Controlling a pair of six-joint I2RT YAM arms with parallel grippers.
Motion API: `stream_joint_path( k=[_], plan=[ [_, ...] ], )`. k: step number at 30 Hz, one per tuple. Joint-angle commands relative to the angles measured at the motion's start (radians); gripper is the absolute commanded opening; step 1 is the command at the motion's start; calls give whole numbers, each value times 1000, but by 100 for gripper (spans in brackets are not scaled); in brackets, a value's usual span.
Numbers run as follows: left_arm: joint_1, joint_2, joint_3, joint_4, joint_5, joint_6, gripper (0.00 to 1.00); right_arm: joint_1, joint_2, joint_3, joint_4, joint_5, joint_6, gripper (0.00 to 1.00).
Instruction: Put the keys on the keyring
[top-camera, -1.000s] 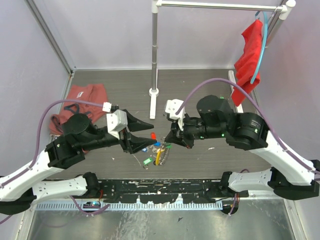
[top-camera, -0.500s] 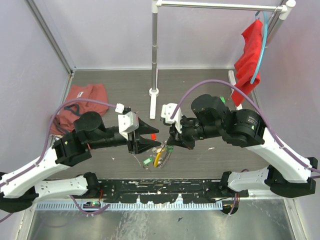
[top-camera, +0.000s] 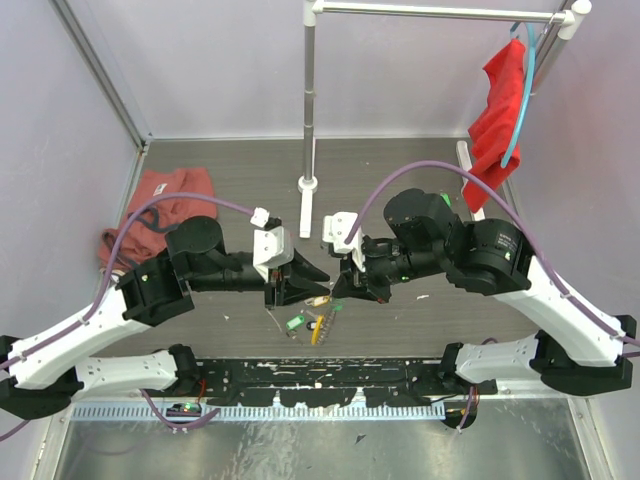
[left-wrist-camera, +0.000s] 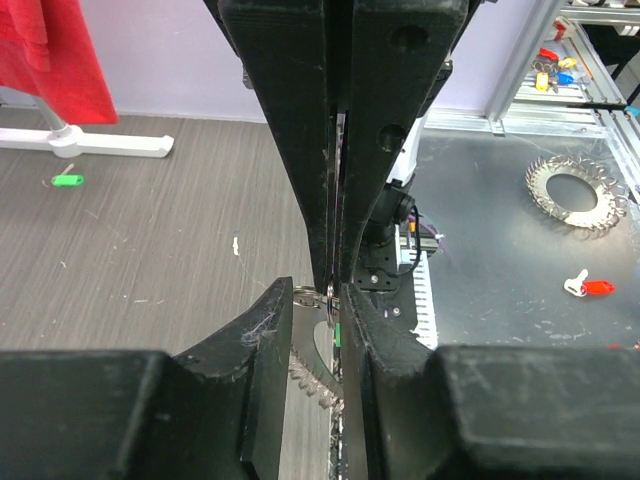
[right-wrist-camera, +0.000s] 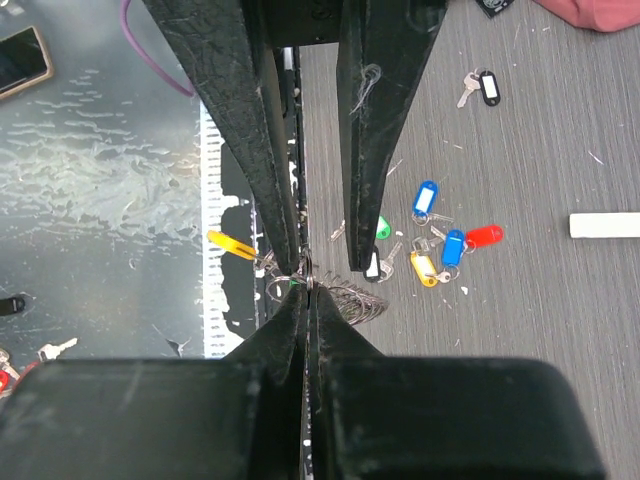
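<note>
grey wood-grain table (top-camera: 220, 160), lilac walls (top-camera: 200, 60) all round. one white stand (top-camera: 308, 185) at twelve o'clock, one red cloth (top-camera: 495, 130) hanging at two, one pink cloth (top-camera: 160, 195) lying at nine. two arms meet mid-table. the right gripper (right-wrist-camera: 305, 300) is pinched tight on the keyring (right-wrist-camera: 352, 298). the left gripper (left-wrist-camera: 320, 300) has its jaws narrowly parted either side of the ring's wire. loose keys (right-wrist-camera: 453, 247) lie on the table below: two blue, one red, one yellow, two green, two black.
</note>
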Motion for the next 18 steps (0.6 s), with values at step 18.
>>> stream_joint_path(
  k=[18],
  plan=[
    [-1,28,61,-30,49,7,1,7,-42,-13,88,-35,-12,1]
  ],
)
